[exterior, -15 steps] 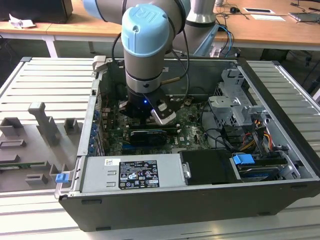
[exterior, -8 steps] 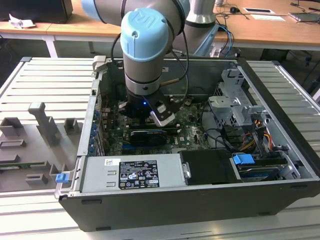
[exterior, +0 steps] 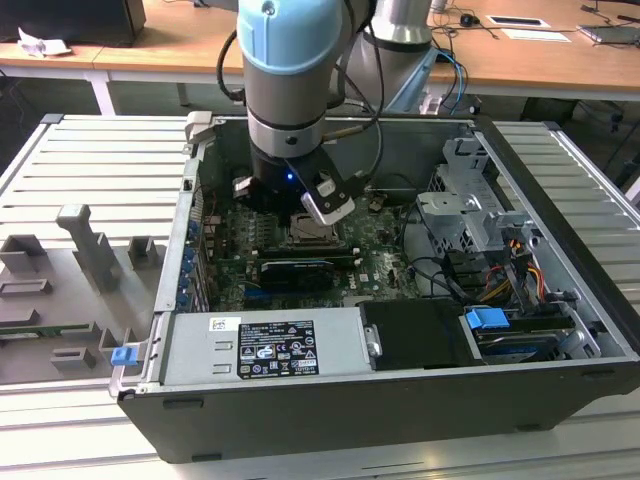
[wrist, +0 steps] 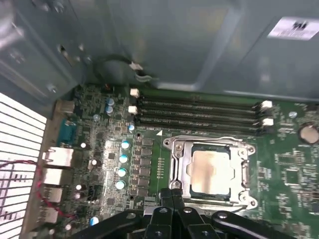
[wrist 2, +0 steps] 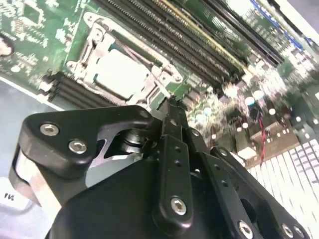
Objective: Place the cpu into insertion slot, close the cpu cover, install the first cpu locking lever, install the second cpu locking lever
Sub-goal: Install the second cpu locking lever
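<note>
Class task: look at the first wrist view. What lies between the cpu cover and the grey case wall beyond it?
Long black memory slots run side by side between the cpu cover and the case wall, on the green board.

An open grey case (exterior: 560,300) lies on a slatted table (exterior: 80,160), green motherboard (wrist: 279,164) inside with black memory slots (wrist: 199,112), blue capacitors (wrist: 122,159) and drive cage (exterior: 470,200)

The cpu (wrist: 212,172) lies seated under the closed cpu cover (wrist: 175,169).
</note>
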`<state>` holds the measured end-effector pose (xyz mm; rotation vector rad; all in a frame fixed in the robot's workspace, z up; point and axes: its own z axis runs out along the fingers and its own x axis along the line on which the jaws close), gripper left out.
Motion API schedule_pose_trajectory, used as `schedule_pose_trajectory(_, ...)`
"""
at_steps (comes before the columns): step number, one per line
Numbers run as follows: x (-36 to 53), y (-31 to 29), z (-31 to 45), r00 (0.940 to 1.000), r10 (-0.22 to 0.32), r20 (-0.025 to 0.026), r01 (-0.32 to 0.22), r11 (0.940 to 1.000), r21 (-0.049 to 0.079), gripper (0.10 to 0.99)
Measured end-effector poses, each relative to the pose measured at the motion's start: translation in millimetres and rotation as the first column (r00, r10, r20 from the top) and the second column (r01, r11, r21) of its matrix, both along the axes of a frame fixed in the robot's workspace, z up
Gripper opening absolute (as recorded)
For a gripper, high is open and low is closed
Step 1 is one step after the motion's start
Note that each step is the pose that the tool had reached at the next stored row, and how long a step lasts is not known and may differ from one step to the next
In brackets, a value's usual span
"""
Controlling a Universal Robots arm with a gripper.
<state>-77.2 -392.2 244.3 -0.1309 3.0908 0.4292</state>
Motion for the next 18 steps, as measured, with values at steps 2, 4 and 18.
schedule_pose_trajectory(2, 3.7, 0.2, 3.2, 1.0, 0.0, -0.0001, 0.0, 1.0, 0.0, 0.106)
schedule_pose_trajectory(4, 21.0, 0.1, 3.3, 1.0, 0.0, -0.0037, 0.0, 1.0, 0.0, 0.106)
schedule_pose_trajectory(18, 17.9, -16.5, -11.4, 1.0, -0.001, -0.0073, 0.001, 1.0, 0.0, 0.106)
